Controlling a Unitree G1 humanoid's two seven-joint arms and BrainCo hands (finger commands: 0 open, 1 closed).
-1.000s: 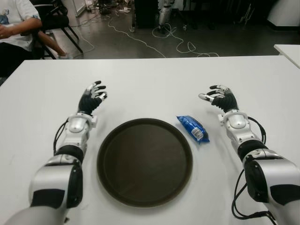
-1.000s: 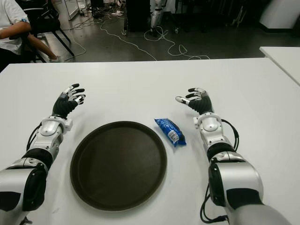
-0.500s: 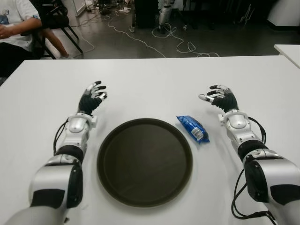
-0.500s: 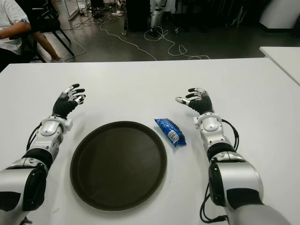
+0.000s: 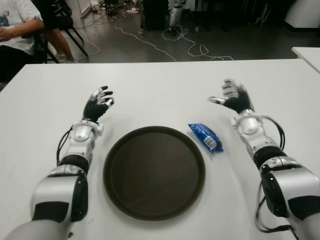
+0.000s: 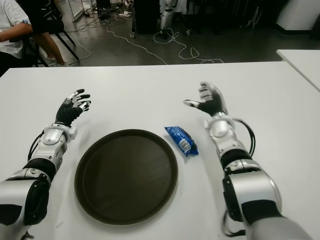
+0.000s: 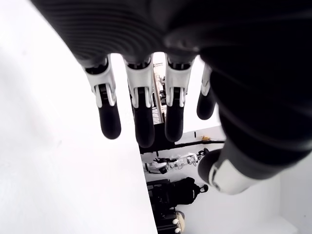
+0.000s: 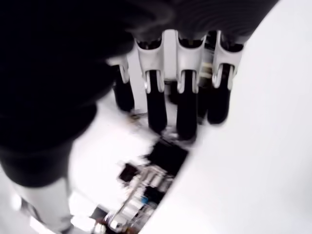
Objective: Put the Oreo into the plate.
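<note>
Stretching wide from near edge to far edge, the white table [image 5: 160,85] carries little, and bare surface lies open on all sides of the things on it. Beyond its far edge is a dark floor with loose cables [image 5: 165,37], and a seated person [image 5: 17,30] shows past the far left corner. A second white table [image 5: 307,52] shows at the right, off the far right corner.

Toward the near edge, about midway across, sits the round dark plate [image 5: 115,155], with nothing in it. The Oreo [image 5: 206,137], a blue packet with a white patch at its nearer end, lies flat on the table just beside the plate's right rim, apart from both hands. Any writing on it is too small to read.

The right hand [image 5: 234,98] is raised above the table beyond the packet and a little to its right, fingers extended and thumb spread toward the middle, holding nothing. The left hand [image 5: 97,104] shows beyond the plate's left side, fingers loosely spread and empty; its wrist view shows the fingers [image 7: 109,117] straight over the bare table.
</note>
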